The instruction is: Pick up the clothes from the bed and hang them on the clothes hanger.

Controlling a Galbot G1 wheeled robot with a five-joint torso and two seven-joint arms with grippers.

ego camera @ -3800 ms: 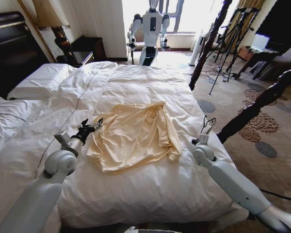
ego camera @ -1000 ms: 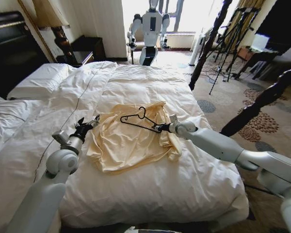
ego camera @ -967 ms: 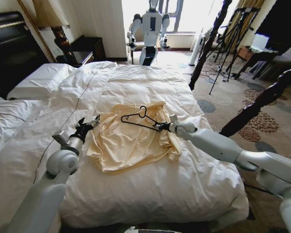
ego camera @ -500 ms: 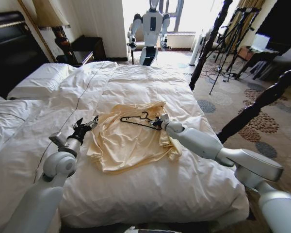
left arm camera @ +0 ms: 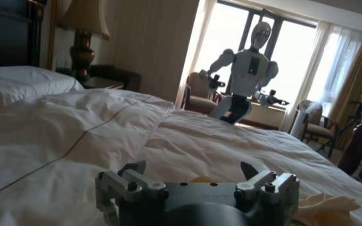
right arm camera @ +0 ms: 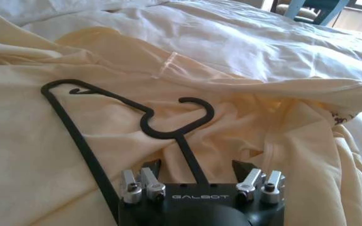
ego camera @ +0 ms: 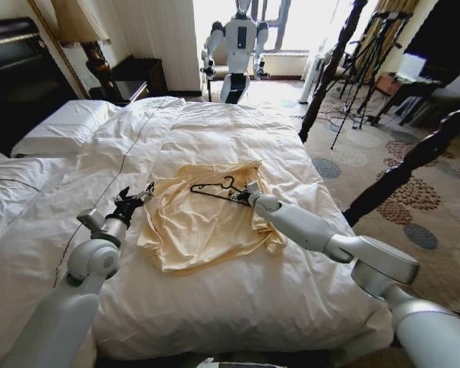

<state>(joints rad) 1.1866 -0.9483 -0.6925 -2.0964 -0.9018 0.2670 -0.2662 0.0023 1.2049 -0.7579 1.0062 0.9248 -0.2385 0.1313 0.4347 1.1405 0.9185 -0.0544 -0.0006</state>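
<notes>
By right hand (right arm camera: 195,170), hanger (right arm camera: 130,122), apparently released

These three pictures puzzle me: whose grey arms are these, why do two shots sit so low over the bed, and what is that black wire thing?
They are the two arms of one wheeled robot. The wide picture comes from a camera on its head, looking down at the bed. The two low ones come from cameras on its wrists, so each looks along its own claw.

On the white duvet lies a pale yellow shirt, crumpled and spread. The black wire thing is a clothes hanger. The right claw has it between its fingers, which look open, and the hanger lies across the shirt near the collar.

The left claw hovers open beside the shirt's edge, empty. From its wrist camera you see the claw and, at the window, another robot standing idle.
</notes>
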